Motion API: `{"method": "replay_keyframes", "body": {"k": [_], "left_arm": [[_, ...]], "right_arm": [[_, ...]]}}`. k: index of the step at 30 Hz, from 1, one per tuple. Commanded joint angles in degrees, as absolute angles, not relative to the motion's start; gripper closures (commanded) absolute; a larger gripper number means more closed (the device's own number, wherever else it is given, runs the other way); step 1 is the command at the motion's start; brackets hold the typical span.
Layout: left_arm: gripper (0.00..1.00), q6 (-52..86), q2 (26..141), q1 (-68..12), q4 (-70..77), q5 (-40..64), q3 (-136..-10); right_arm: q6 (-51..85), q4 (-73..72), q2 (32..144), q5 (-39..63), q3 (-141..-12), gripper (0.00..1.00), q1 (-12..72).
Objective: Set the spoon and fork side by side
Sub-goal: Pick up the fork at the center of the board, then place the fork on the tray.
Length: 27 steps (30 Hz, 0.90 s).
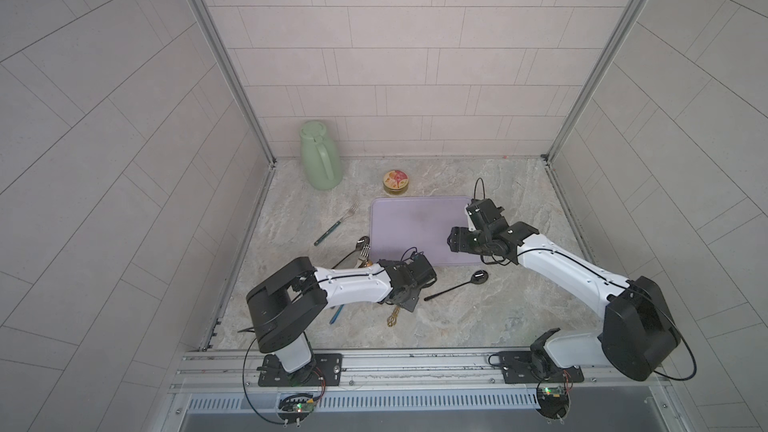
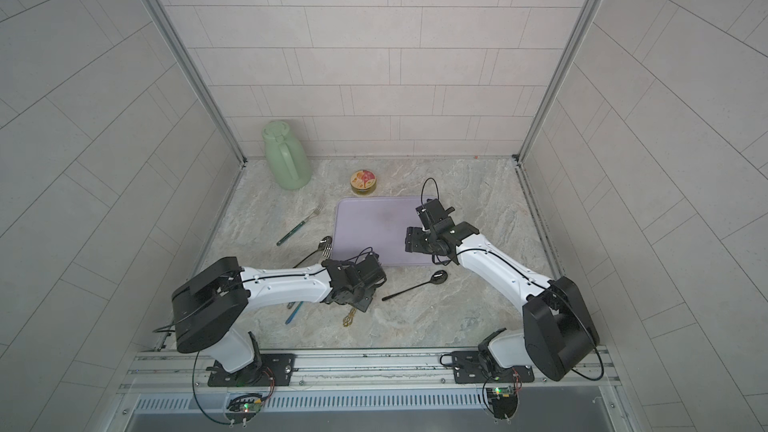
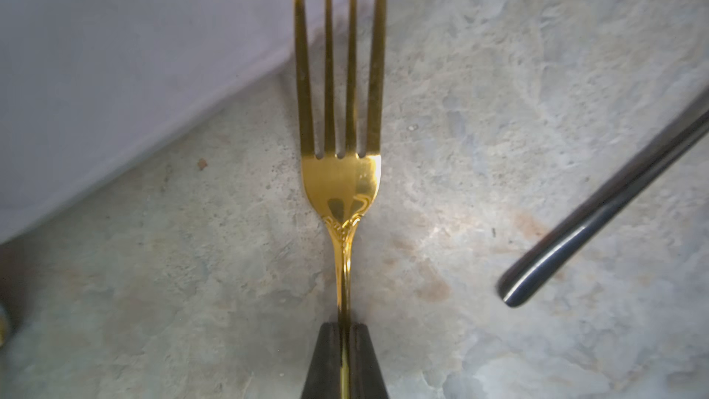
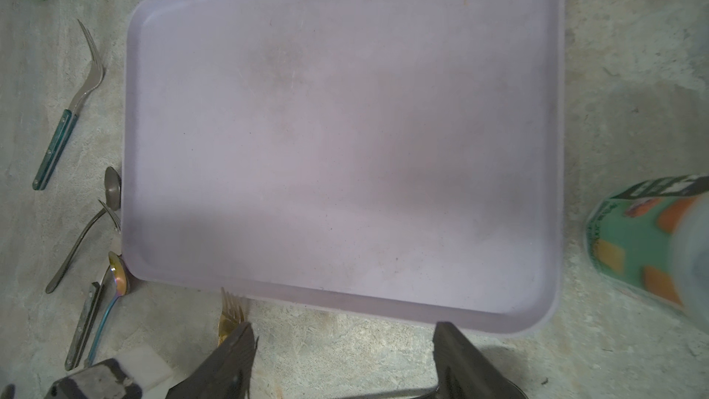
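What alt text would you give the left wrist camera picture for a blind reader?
A gold fork, pinched at its handle by the shut left claw, points its tines away from the camera over a stone-patterned table. A lilac tray borders one side; a dark utensil handle lies apart on the other.

Nothing legible: lettering on the green cup is blurred, and the label of the tin at the tray's twelve o'clock is too small.
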<state>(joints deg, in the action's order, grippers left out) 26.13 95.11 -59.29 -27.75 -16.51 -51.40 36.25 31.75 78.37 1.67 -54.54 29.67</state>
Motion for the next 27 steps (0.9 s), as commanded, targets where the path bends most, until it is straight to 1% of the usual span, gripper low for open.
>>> {"method": "replay_keyframes", "body": {"k": [1,4,7,11,19,27], "left_arm": [[0.96,25.8,91.8,-59.5,-32.0,-17.0,-53.7],[1.00,26.8,89.5,-58.2,-35.7,-18.1,-56.2],[1.00,27.9,88.1,-54.6,-39.5,-19.1,-59.5],[1.00,27.7,88.5,-47.2,-41.2,-17.5,-63.8],[1.00,24.7,100.0,-34.8,-39.7,-14.2,-74.9],[1.00,22.1,107.8,-28.8,-35.7,-11.5,-78.4]], "right_arm": [[36.1,32.6,78.8,0.9,-55.9,0.23,30.0],[36.0,33.2,79.0,0.7,-56.2,0.23,30.0],[36.0,33.3,79.0,0.6,-56.1,0.23,30.0],[36.2,33.3,78.5,0.8,-55.7,0.23,30.0],[37.3,34.2,76.1,0.6,-54.1,0.23,30.1],[40.4,36.9,71.8,0.5,-50.3,0.24,31.0]]}}
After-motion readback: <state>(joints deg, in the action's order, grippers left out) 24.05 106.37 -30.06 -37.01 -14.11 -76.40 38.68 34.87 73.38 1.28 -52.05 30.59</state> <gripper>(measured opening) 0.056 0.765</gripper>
